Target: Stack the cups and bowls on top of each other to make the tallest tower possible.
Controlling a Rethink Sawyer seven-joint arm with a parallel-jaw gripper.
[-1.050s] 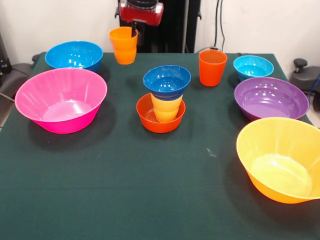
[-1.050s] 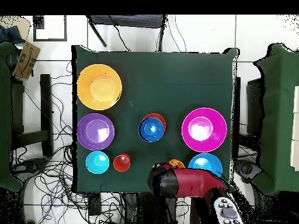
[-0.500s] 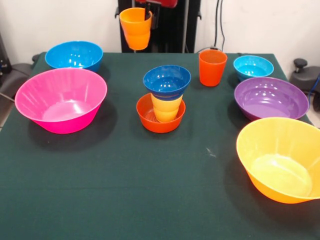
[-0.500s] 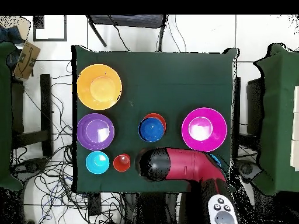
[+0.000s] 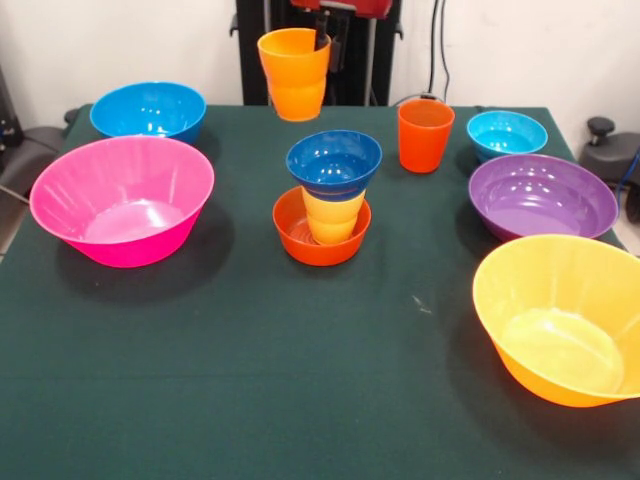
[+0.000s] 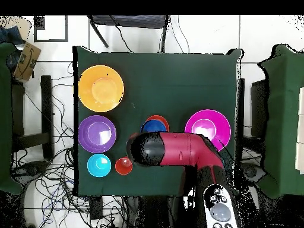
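Currently the hand (image 5: 322, 38) grips the light orange plastic cup (image 5: 293, 73) by its rim, aloft, slightly left of the tower's glossy dark blue bowl (image 5: 334, 162); lowered off-centre, it could topple the yellow cup (image 5: 333, 217) beneath.

A dark green table (image 5: 250, 400) carries pink (image 5: 122, 198), yellow-orange (image 5: 565, 318), purple (image 5: 541, 195), blue (image 5: 148, 109), cyan (image 5: 506, 134) and orange-red (image 5: 293, 232) bowls, plus a red-orange cup (image 5: 425, 135).
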